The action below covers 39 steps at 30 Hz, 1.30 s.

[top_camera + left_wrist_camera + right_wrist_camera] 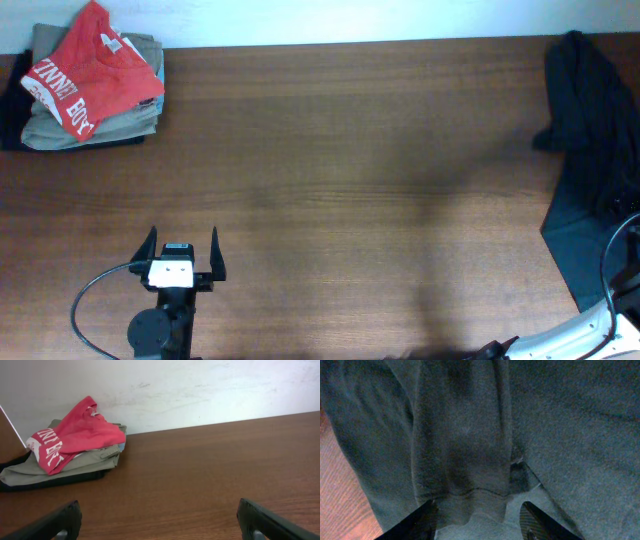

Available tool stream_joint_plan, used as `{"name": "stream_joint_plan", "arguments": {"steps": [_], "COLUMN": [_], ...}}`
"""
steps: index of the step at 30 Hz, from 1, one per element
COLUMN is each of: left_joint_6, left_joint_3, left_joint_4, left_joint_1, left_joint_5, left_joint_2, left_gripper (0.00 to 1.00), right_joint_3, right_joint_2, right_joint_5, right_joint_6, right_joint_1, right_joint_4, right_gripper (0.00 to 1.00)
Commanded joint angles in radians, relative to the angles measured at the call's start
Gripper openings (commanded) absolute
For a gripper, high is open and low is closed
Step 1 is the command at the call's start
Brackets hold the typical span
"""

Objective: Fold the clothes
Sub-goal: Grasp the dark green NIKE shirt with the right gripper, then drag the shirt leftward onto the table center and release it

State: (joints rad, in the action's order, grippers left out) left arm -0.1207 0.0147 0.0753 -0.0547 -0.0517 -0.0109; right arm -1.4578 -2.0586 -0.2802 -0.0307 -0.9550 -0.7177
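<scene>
Soft, rumpled charcoal T-shirt (592, 110) heaped at the right edge of the wood-grain surface (350, 160), right end effector (480, 522) half open close over its stitched hem, left end effector (182, 240) spread wide, well apart from it, red T-shirt (90, 65) atop folded khaki garments (60, 130) in the far-left corner.

The dark charcoal T-shirt (592, 130) lies crumpled at the table's far right edge, partly overhanging.

Clothes (592, 110) charcoal-black; T-shirt (88, 68) red, white lettering; folded garments (95, 125) khaki-olive; table (350, 180) brown woodgrain.
</scene>
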Motion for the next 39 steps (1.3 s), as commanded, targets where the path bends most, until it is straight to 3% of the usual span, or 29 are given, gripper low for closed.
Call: {"name": "stream_joint_plan", "arguments": {"steps": [1, 12, 14, 19, 21, 28, 33, 39], "left_joint_6": [-0.016, -0.016, -0.016, -0.016, -0.016, -0.016, -0.016, -0.016], "left_joint_3": [-0.006, -0.006, -0.006, -0.006, -0.006, -0.006, -0.006, -0.006], "left_joint_4": [0.001, 0.001, 0.001, 0.001, 0.001, 0.002, 0.002, 0.001], "left_joint_1": [-0.005, -0.005, -0.005, -0.005, -0.005, -0.005, -0.005, -0.005], "left_joint_5": [0.0, 0.0, 0.0, 0.0, 0.0, 0.0, 0.0, 0.0], "left_joint_2": [0.005, 0.005, 0.005, 0.005, 0.005, 0.005, 0.005, 0.005], "left_gripper": [0.99, 0.99, 0.99, 0.99, 0.99, 0.99, 0.99, 0.99], "right_joint_3": [-0.014, -0.006, -0.006, -0.008, -0.011, -0.039, -0.068, -0.069], "right_joint_2": [-0.015, -0.034, -0.034, -0.03, -0.019, 0.097, 0.235, 0.351], "right_joint_5": [-0.012, -0.011, -0.011, -0.011, -0.011, -0.018, -0.151, -0.227], "right_joint_6": [0.0, 0.0, 0.0, 0.001, 0.002, 0.073, 0.073, 0.118], "right_joint_1": [-0.001, -0.001, -0.001, -0.001, -0.001, 0.0, 0.024, 0.229], "right_joint_4": [0.01, 0.023, 0.023, 0.019, 0.014, -0.003, -0.002, 0.013], "right_gripper": [0.56, 0.47, 0.31, 0.18, 0.05, 0.04, 0.04, 0.04]}}
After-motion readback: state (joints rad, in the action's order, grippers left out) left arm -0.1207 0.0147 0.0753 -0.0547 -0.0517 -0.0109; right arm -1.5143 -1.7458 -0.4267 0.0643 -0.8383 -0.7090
